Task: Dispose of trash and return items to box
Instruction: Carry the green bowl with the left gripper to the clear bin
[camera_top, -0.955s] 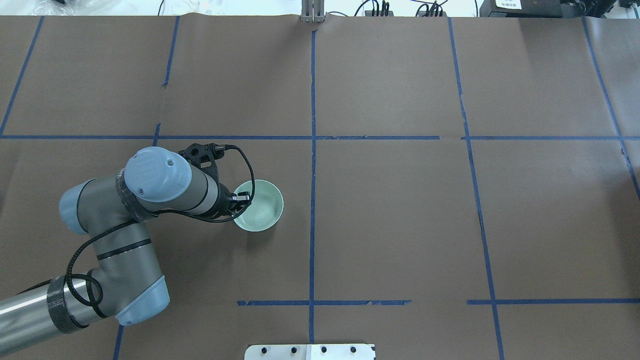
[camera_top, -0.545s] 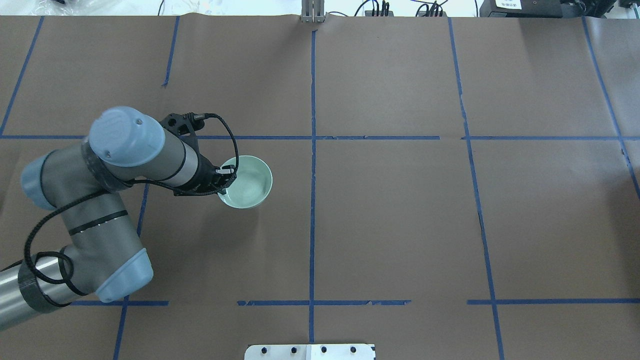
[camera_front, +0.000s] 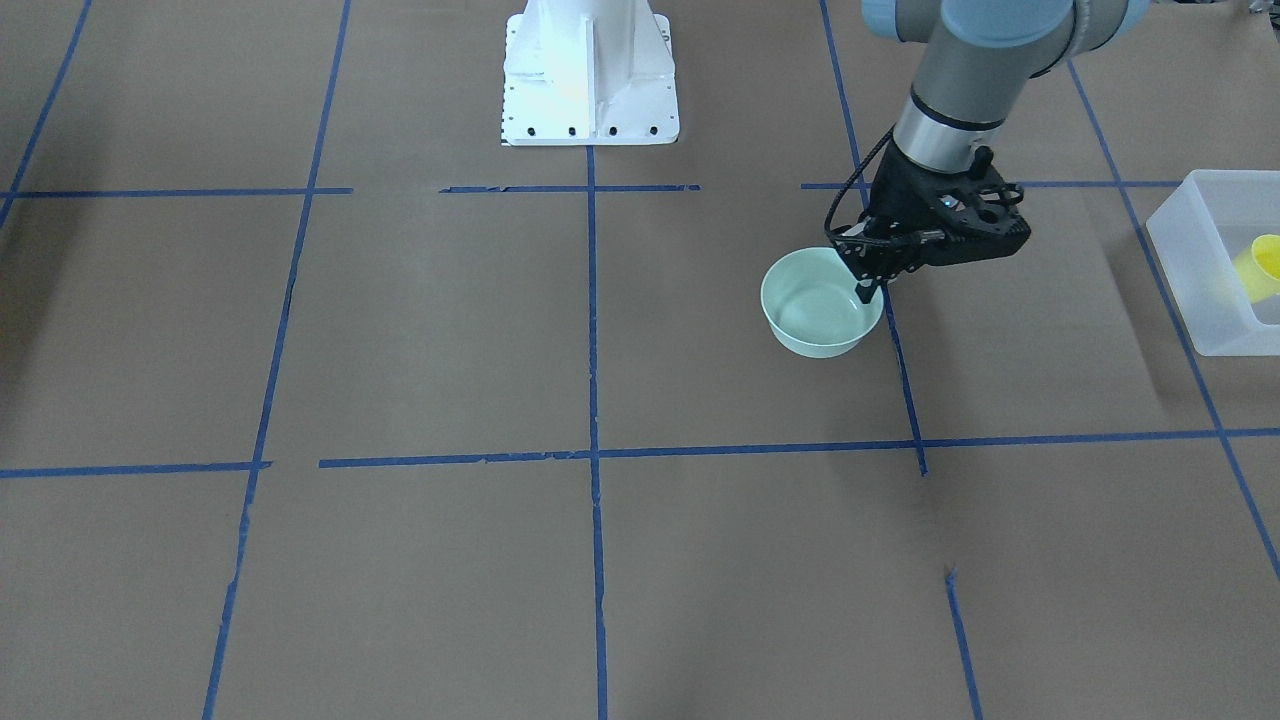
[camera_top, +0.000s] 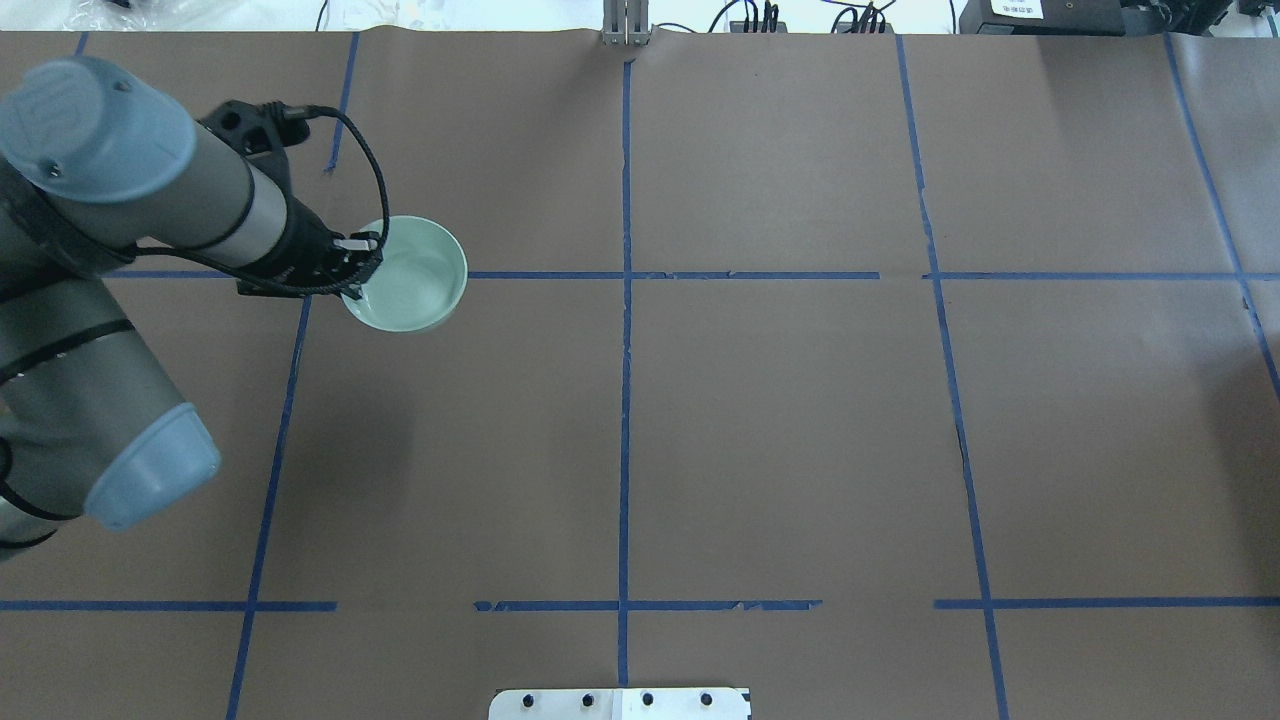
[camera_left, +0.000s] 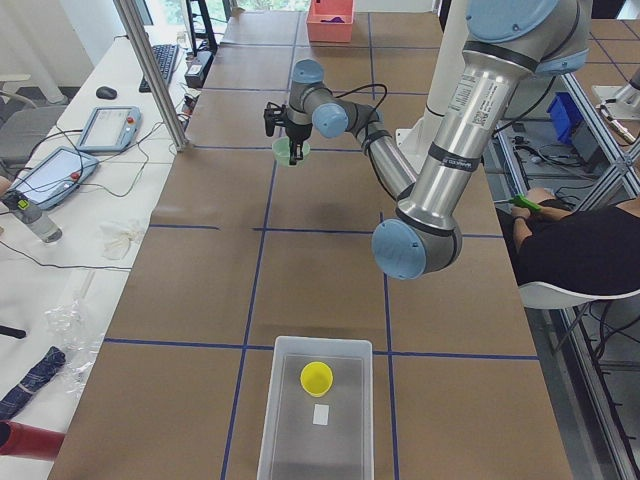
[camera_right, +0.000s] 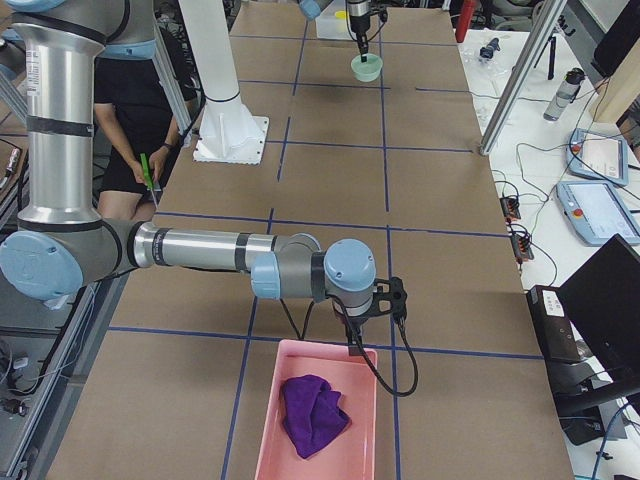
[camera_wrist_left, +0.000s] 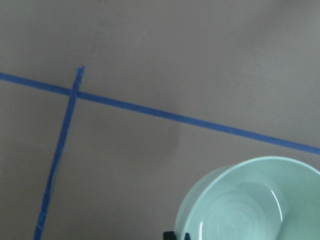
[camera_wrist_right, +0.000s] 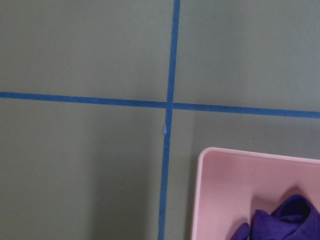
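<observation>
The left pincer (camera_top: 358, 265) is clamped on the near rim of the pale green bowl (camera_top: 415, 275), one finger inside and one outside. At the table's (camera_top: 780, 420) left end, the yellow cup (camera_left: 317, 377) sits inside the frosted box (camera_left: 285, 430). The right pincer (camera_right: 353, 348) hangs at the pink tray's (camera_right: 300, 350) edge, near a purple cloth (camera_right: 315, 412); whether it is apart or together, I cannot tell.

Overhead and front views look down from opposite sides, sharing the pale green bowl (camera_top: 420, 282); side views look along the counter (camera_left: 320, 270); wrist views sit close.
</observation>
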